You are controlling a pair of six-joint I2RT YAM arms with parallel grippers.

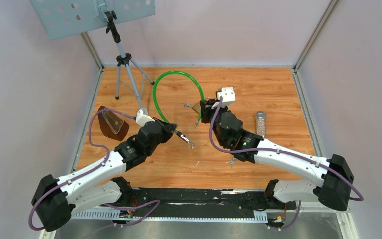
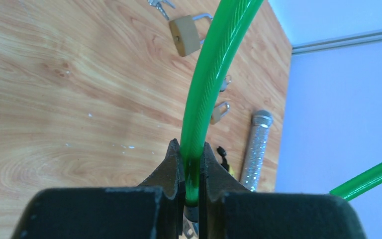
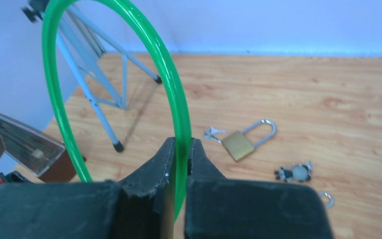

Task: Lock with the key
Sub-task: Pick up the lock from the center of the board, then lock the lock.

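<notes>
Your left gripper (image 2: 191,149) pinches the glossy green cable (image 2: 214,55) near one end. Your right gripper (image 3: 181,145) is clamped on it near the other, so the smooth round tube arches between them above the wood-grain table (image 3: 338,94). The blocky brass padlock (image 3: 238,144), with its steel U-shackle, lies flat there, keys (image 3: 212,133) just beside its body.

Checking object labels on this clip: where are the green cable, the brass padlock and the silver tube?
green cable (image 1: 176,73), top external view, top of its arc.
brass padlock (image 3: 238,145), right wrist view, brass body.
silver tube (image 1: 260,123), top external view, mid-length.
</notes>
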